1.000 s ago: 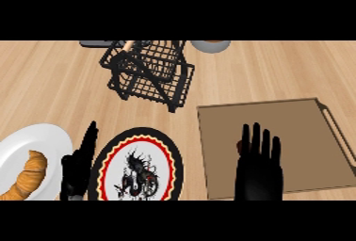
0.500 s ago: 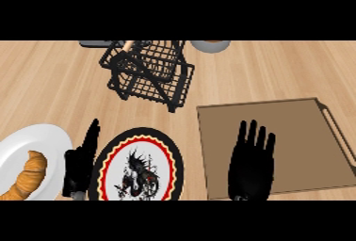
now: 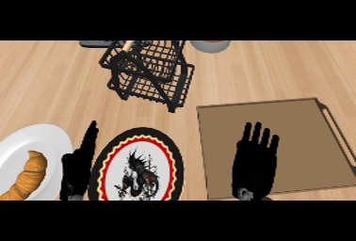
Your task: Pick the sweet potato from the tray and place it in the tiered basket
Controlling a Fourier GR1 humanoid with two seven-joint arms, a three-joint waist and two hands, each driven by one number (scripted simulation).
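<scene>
Two hands open: right hand [image 3: 254, 162] flat over brown tray [image 3: 299, 117]; black wire tiered basket [image 3: 149, 73] beyond.

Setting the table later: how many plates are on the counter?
2: a white plate at the lower left holding a croissant, and a patterned plate beside it, right of the left robot hand.

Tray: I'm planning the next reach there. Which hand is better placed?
Right: the right hand is open over the tray; the left hand sits between the white plate and patterned plate.
</scene>
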